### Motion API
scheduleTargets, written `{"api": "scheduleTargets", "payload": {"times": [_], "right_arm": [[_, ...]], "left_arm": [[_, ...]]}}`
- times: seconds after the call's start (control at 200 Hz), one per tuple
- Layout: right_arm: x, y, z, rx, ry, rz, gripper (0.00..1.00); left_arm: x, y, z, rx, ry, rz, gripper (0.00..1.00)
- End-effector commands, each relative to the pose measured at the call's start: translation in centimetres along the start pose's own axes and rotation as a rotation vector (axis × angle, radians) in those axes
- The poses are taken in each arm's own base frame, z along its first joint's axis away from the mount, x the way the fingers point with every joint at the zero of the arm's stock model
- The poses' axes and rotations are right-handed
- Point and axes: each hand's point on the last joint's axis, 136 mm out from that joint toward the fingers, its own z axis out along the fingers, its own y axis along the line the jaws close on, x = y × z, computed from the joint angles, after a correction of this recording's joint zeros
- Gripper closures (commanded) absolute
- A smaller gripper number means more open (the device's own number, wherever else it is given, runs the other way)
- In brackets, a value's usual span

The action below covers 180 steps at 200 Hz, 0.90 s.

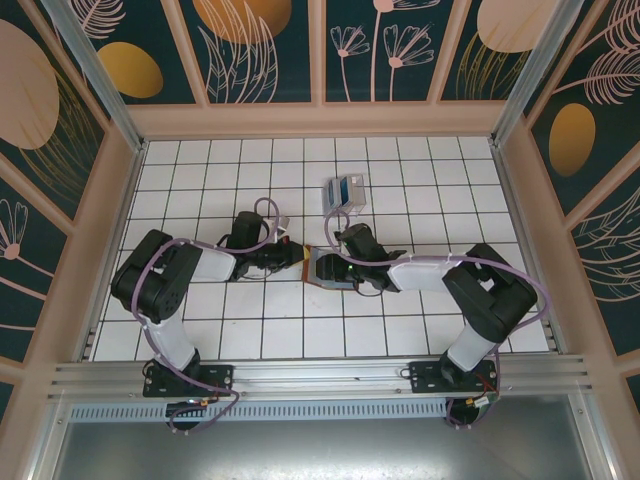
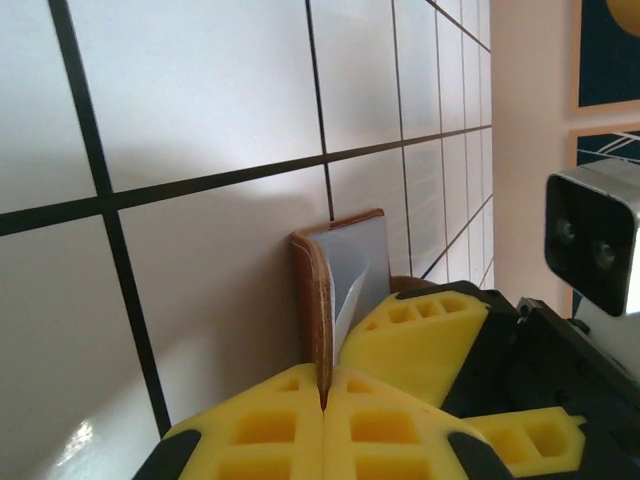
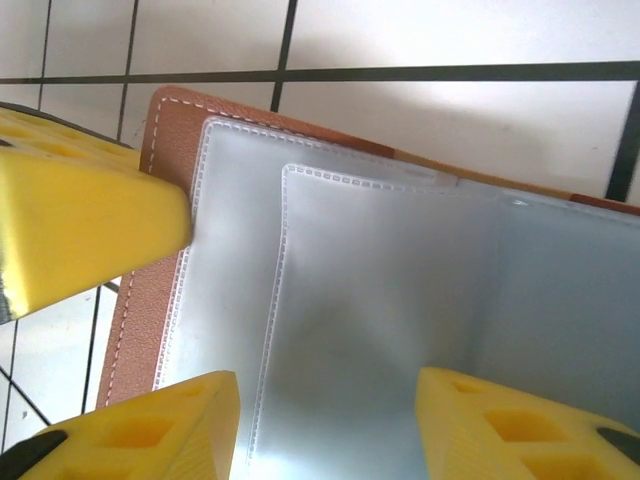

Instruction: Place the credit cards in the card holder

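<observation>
The card holder [image 1: 322,268], reddish-brown with clear plastic sleeves inside, is held open above the tiled floor between my two grippers. My left gripper [image 2: 323,388] is shut on the edge of its brown cover [image 2: 318,290]. From the right, my right gripper [image 3: 328,425] hovers open over the clear sleeves [image 3: 380,300], with nothing between its fingers. One yellow finger of the left gripper [image 3: 80,225] rests on the holder's brown corner. Something bluish, probably the credit cards [image 1: 350,186], sits in a small clear box farther back.
The clear box [image 1: 345,192] stands about two tiles behind the card holder. Dark teal walls [image 1: 320,120] with beige frames enclose the white tiled floor [image 1: 230,330], with bare tiles to the left, right and front of the arms. The right wrist camera [image 2: 592,250] is close beside my left fingers.
</observation>
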Motion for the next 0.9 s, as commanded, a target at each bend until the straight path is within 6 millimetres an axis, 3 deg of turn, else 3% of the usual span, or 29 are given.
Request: {"api": "scheduleTargets", "payload": {"times": [0.0,0.12,0.25,0.36,0.475,0.586,0.716,0.896], "right_arm": [[-1.5,-0.5,-1.9,0.054,-0.093,0.023,0.49],[-3.3,-0.5,-6.0,0.046,-0.278,0.048,0.44],[-4.2,-0.4,-7.9,0.099,-0.31,0.014,0.44],[-5.1,3.3,-8.9,0.106,-0.358,-0.097,0.42],[-4.6,5.6,-6.6,0.027,-0.269,-0.078,0.41],[-3.4,5.0,-4.0,0.07,-0.201,-0.076,0.39],[-2.5,3.5,-2.4,0.136,-0.148,-0.042,0.38],[-0.7,3.9,-0.7,0.034,-0.087,-0.003,0.36]], "left_arm": [[0.0,0.7,0.2,-0.022,0.008,0.0,1.0],[-0.1,0.5,-0.1,-0.023,0.0,0.006,1.0],[-0.1,0.5,-0.1,-0.029,-0.006,0.005,1.0],[-0.1,0.2,0.0,-0.005,0.0,-0.009,1.0],[-0.2,-0.3,-0.2,0.008,-0.005,-0.02,1.0],[-0.5,-1.4,-0.7,0.023,-0.022,-0.015,1.0],[-0.4,-1.9,-1.2,0.027,-0.034,-0.021,1.0],[-0.2,-2.4,-1.1,0.082,-0.027,-0.049,1.0]]}}
